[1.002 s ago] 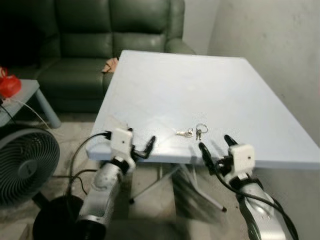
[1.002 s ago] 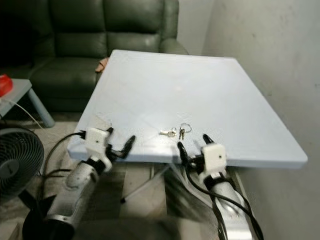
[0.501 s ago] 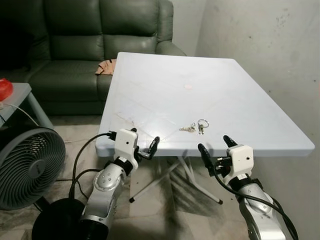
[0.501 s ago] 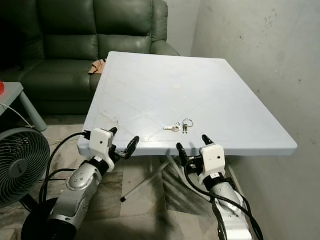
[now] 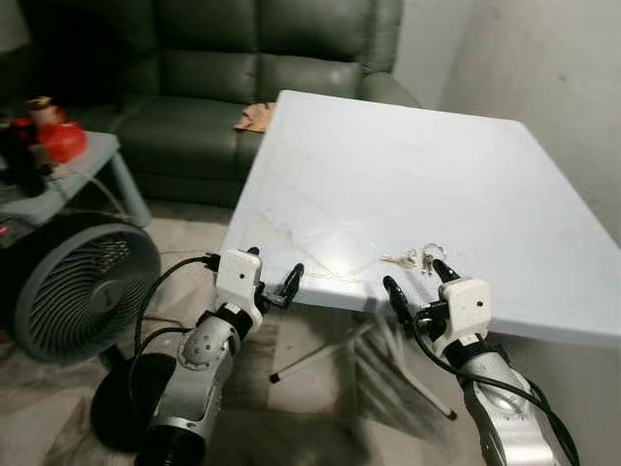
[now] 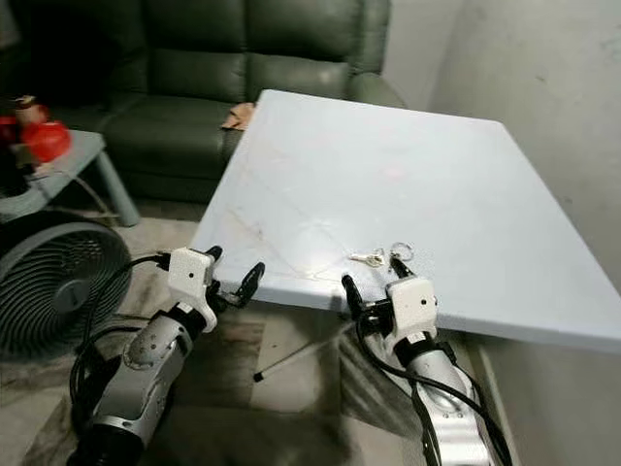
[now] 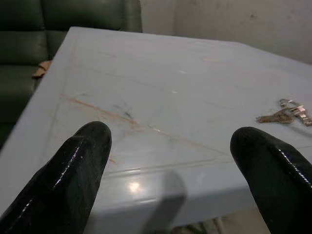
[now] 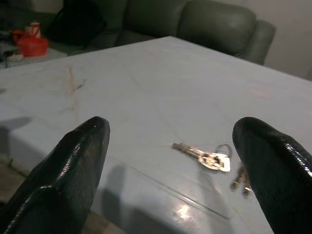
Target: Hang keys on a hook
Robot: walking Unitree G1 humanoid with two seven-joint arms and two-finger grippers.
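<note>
We see a fan point(image 5: 82, 291) on the floor. Our left gripper point(image 5: 274, 279) hangs at the white desk point(image 5: 408, 175) edge, jaws spread wide. The keys point(image 5: 417, 259) lie near that edge, just past our right gripper point(image 5: 415, 282), jaws spread too.

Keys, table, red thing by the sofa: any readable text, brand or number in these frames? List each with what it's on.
None readable.
keys: no stamp or number legible, too small and blurred.
white table: bare of print.
red object on the side table: no legible label.
fan: no visible badge.
</note>
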